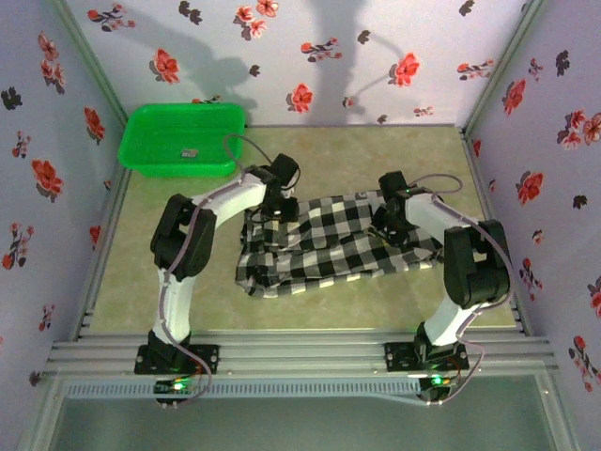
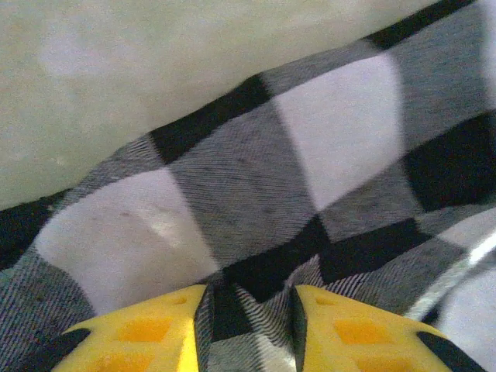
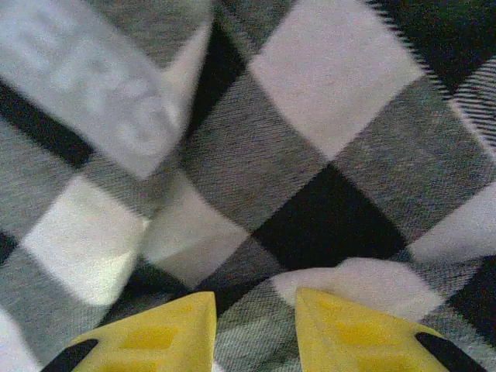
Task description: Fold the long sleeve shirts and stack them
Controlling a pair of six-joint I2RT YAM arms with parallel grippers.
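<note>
Green basket [image 1: 183, 141] blocks far-left corner; checked shirt [image 1: 329, 249] covers centre of table [image 1: 394, 305]. Bare room along near edge & far right, w/ floral walls [image 1: 554, 188] closing three sides.

Arms bent inward, wrists down; L fingers [image 2: 132, 333], R fingers [image 3: 349, 325] pinched on shirt [image 1: 329, 244].

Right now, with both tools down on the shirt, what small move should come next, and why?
Probably lift both tools together a little, raising the held cloth so it can fold toward the near side. The left tool and right tool each seem to pinch checked cloth, the left near the far edge and the right well inside the shirt, which lies rumpled and unfolded.
</note>
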